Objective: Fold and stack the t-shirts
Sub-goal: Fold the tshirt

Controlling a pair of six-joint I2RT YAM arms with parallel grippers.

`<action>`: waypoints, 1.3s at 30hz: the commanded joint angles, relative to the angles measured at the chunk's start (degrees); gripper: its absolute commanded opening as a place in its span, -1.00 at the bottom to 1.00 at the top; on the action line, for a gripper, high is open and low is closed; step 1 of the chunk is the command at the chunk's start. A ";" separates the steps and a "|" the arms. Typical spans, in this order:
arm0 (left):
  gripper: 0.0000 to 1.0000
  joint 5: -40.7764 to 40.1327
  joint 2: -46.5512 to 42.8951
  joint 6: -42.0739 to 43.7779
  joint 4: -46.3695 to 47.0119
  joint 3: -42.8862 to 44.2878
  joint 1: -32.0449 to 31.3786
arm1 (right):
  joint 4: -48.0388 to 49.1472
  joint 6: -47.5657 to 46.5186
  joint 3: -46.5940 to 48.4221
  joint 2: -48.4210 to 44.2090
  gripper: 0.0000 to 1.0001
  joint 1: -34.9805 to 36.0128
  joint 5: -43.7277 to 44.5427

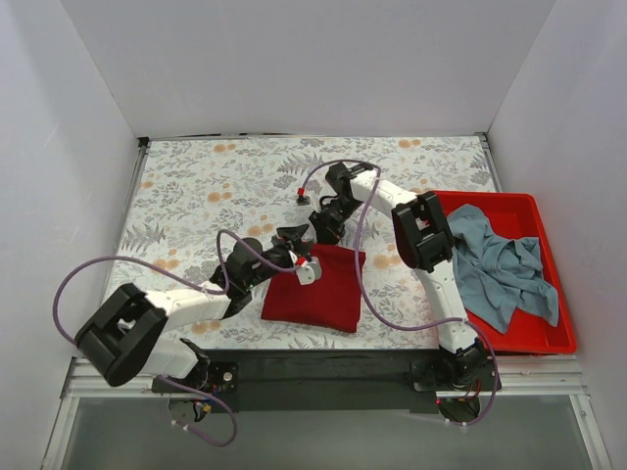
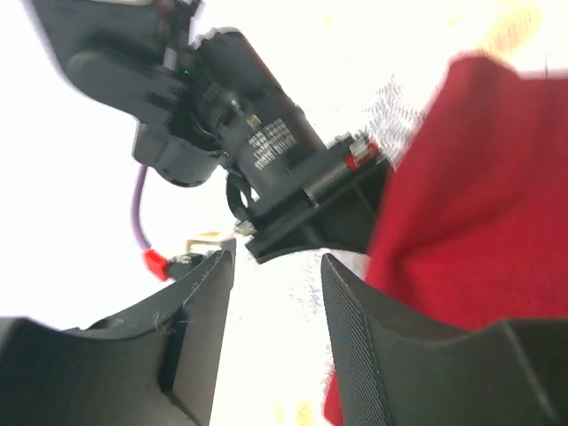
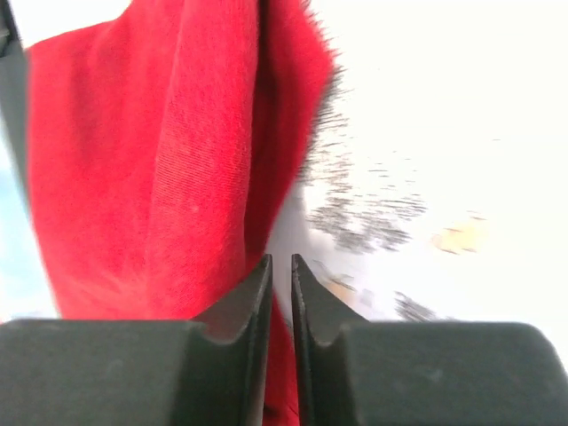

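The left end effector (image 2: 277, 259) stands spread with nothing between its fingers, just left of the far edge of the dark red t-shirt (image 1: 315, 292). That shirt lies folded into a compact block on the desk (image 1: 196, 186), near the middle. The right end effector (image 3: 281, 262) is over the shirt's far edge, its fingers almost pressed together. Whether cloth is nipped in the thin slit, I cannot tell.

The step looks like letting go after a fold. Both should open fully and lift straight up, so no snagged layer drags the block askew. The grey-blue t-shirt (image 1: 500, 264) lies crumpled in the red bin (image 1: 509, 204) on the right, not yet folded.

The only writing is small print on a motor housing (image 2: 266, 142), too blurred to read.
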 commanded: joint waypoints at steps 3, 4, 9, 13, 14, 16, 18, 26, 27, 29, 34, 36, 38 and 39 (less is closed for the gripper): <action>0.04 0.39 -12.91 -14.11 -31.08 10.80 0.61 | 0.09 1.84 9.19 -3.65 -0.40 -0.74 9.93; 0.21 1.88 -14.40 -18.93 -40.53 12.75 1.22 | 0.09 2.11 10.43 -3.91 -0.32 -0.92 10.82; 0.32 13.47 -12.32 -32.50 -62.13 23.83 8.15 | -0.09 2.63 12.47 -8.47 0.20 -5.31 14.26; 0.32 24.11 -2.75 -36.03 -75.04 36.10 17.81 | -0.61 1.76 4.05 -14.36 0.31 -8.65 12.77; 0.32 25.44 2.06 -37.51 -76.12 38.06 19.14 | -0.88 1.58 0.02 -16.46 0.33 -9.52 12.51; 0.32 30.61 9.35 -37.52 -80.93 45.24 22.56 | -1.31 0.97 -4.38 -18.93 0.36 -10.49 11.11; 0.33 32.81 14.04 -37.70 -83.15 49.48 24.51 | -1.49 0.70 -6.42 -20.08 0.45 -10.76 9.79; 0.52 32.48 28.47 -35.58 -92.05 60.58 26.19 | -1.41 -0.09 -12.67 -19.22 0.62 -10.76 7.06; 0.53 32.13 29.00 -35.67 -91.52 60.23 26.19 | -1.41 -0.18 -13.02 -18.86 0.57 -10.76 7.23; 0.53 30.46 30.49 -35.85 -91.16 60.14 26.19 | -1.32 -0.62 -13.81 -17.89 0.53 -10.67 7.40; 0.53 28.70 32.34 -34.97 -91.60 59.44 26.27 | -1.40 -1.76 -15.74 -17.62 0.51 -10.06 7.58; 0.47 28.53 32.61 -35.06 -91.34 58.74 26.27 | -1.32 -2.54 -17.15 -17.80 0.50 -9.36 8.19; 0.40 28.61 32.70 -35.06 -91.34 57.95 26.27 | -1.40 -2.99 -18.20 -17.89 0.46 -8.74 8.72; 0.35 28.87 32.78 -34.97 -91.51 57.77 26.27 | -1.49 -3.25 -18.47 -17.80 0.39 -8.65 9.25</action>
